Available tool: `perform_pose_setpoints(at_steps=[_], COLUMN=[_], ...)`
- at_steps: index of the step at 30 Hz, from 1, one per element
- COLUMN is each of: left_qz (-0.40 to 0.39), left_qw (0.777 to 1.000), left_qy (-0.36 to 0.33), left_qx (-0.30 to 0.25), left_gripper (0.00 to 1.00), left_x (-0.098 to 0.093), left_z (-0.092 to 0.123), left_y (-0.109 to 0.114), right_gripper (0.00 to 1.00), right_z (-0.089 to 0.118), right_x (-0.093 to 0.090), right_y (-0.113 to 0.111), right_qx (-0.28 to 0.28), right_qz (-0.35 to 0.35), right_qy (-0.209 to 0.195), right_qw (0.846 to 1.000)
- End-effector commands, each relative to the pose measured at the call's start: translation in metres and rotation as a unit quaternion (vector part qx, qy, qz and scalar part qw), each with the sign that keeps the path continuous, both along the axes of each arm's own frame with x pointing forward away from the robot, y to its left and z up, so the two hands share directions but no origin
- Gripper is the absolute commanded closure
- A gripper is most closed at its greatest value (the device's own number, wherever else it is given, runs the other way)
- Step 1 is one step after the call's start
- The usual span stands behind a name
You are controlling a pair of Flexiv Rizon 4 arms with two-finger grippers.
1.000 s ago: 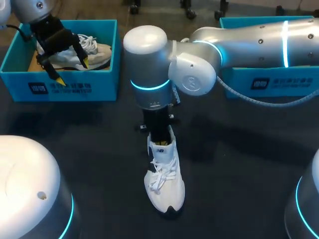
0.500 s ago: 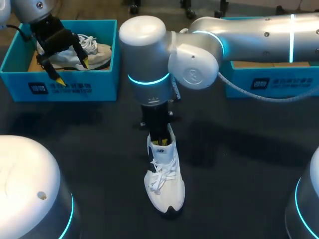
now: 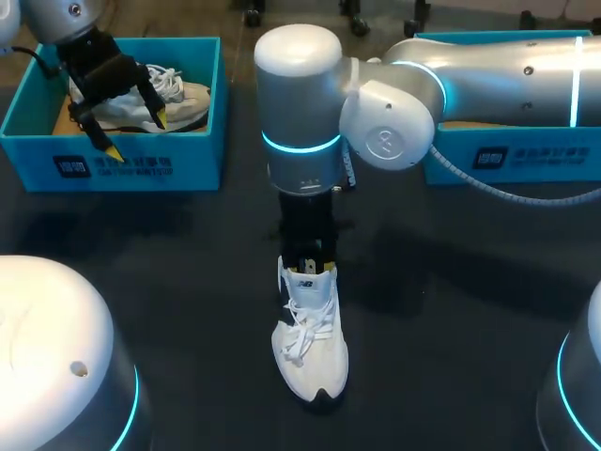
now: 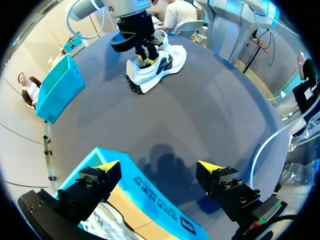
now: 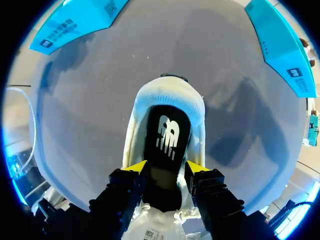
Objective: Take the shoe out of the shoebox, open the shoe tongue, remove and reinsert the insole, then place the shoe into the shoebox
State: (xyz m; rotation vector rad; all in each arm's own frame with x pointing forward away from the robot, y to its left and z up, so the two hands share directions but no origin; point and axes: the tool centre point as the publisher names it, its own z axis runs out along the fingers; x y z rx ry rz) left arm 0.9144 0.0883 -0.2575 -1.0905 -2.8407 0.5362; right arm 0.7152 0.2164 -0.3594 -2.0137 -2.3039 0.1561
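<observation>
Sitting upright on the table, the shoe (image 3: 310,329) lies directly under my right gripper (image 5: 166,167), its long axis in line with the wrist: heel collar ahead of the tips, laces and toe back beneath the palm. The fingers are spread and dipped into the shoe's mouth with the black insole (image 5: 165,145) between them, no pinch that I can see, so I judge the lift should start at the heel end. Left gripper (image 4: 159,166) hangs wide open over the shoebox (image 3: 127,164), well apart from the shoe; the right arm is nearer.
</observation>
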Motion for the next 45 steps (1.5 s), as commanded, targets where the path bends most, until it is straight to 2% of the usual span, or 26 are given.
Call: perform_pose_setpoints(at_steps=[1,3,6,9,22,32,39,45], left_qz=[-0.001,-0.001,-0.001,-0.001,-0.001,-0.001,-0.001,-0.001], left_qw=[1.000,1.000,1.000,1.000,1.000,1.000,1.000,1.000], left_qy=[0.001,0.001,0.001,0.001,0.001,0.001,0.001,0.001], left_qx=[0.001,0.001,0.001,0.001,0.001,0.001,0.001,0.001], left_gripper=[0.00,0.00,0.00,0.00,0.00,0.00,0.00,0.00], left_x=[0.001,0.001,0.001,0.001,0.001,0.001,0.001,0.001], left_z=[0.000,0.000,0.000,0.000,0.000,0.000,0.000,0.000], left_y=[0.000,0.000,0.000,0.000,0.000,0.000,0.000,0.000], right_gripper=[0.39,0.19,0.00,0.00,0.00,0.00,0.00,0.00], right_z=[0.002,0.002,-0.001,-0.001,0.020,0.023,0.035,0.052], right_x=[-0.004,-0.006,-0.008,-0.010,-0.025,-0.040,-0.060,-0.087], right_y=[0.003,0.005,0.007,0.008,0.010,0.007,0.005,0.003], right_qx=[-0.002,-0.001,0.001,0.001,-0.017,-0.015,-0.017,-0.019], right_qz=[0.002,0.005,0.011,0.012,0.007,-0.002,-0.026,-0.047], right_qy=[0.002,0.006,0.013,0.014,0.005,0.018,0.026,0.039], right_qw=[1.000,1.000,1.000,1.000,1.000,1.000,0.999,0.998])
